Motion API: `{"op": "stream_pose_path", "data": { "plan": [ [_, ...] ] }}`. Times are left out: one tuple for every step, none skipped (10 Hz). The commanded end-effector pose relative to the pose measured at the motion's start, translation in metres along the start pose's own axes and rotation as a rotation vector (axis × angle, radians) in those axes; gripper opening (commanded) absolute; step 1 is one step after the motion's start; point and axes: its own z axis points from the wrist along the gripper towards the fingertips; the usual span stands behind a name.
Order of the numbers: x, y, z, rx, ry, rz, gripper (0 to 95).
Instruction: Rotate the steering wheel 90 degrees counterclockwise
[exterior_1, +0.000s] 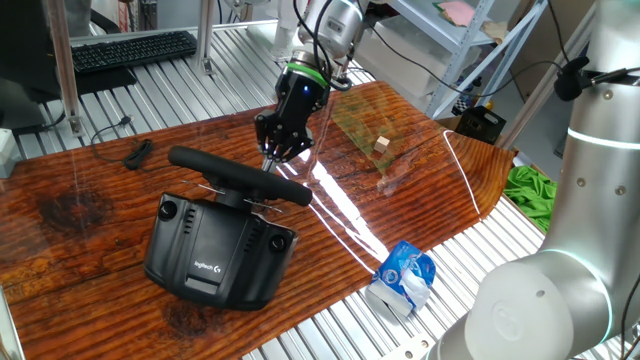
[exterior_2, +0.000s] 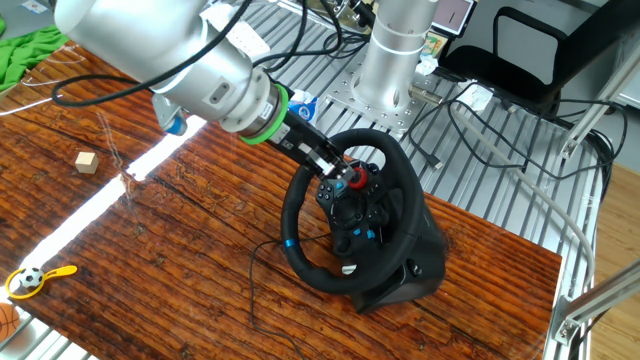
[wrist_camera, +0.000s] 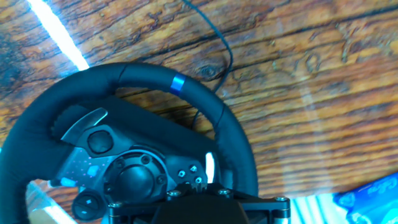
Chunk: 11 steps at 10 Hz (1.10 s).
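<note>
The steering wheel (exterior_1: 240, 176) stands on its bulky black Logitech base (exterior_1: 215, 250) on the wooden table. In the other fixed view its black rim (exterior_2: 300, 262) faces the camera, with its blue stripe (exterior_2: 288, 243) at the lower left. In the hand view the rim (wrist_camera: 143, 79) fills the left two thirds of the frame, with the stripe (wrist_camera: 178, 83) at the top. My gripper (exterior_1: 272, 152) reaches inside the rim, its tips at the hub by the buttons (exterior_2: 338, 180). The jaws look closed together with nothing between them (wrist_camera: 196, 185).
A black keyboard (exterior_1: 135, 48) lies at the back. A small wooden block (exterior_1: 381, 144) and a blue-white packet (exterior_1: 403, 277) are on the table. A yellow toy with a small ball (exterior_2: 35, 277) lies near the edge. A second arm's base (exterior_2: 395, 50) stands behind.
</note>
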Motion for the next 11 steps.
{"op": "stream_pose_path", "data": {
  "plan": [
    [0.002, 0.005, 0.0, -0.006, -0.003, 0.012, 0.0],
    [0.003, 0.009, 0.0, -0.007, -0.003, 0.019, 0.0],
    [0.004, 0.012, 0.0, -0.008, -0.004, 0.026, 0.0],
    [0.005, 0.018, 0.001, -0.009, -0.005, 0.039, 0.0],
    [0.006, 0.021, 0.001, -0.011, -0.006, 0.044, 0.0],
    [0.007, 0.025, 0.001, -0.013, -0.006, 0.051, 0.0],
    [0.007, 0.026, 0.001, -0.014, -0.005, 0.053, 0.0],
    [0.007, 0.028, 0.002, -0.023, -0.001, 0.053, 0.0],
    [0.006, 0.029, 0.002, -0.026, -0.002, 0.052, 0.0],
    [0.005, 0.029, 0.003, -0.028, -0.003, 0.051, 0.0],
    [0.005, 0.029, 0.003, -0.03, -0.005, 0.05, 0.0]
  ]
}}
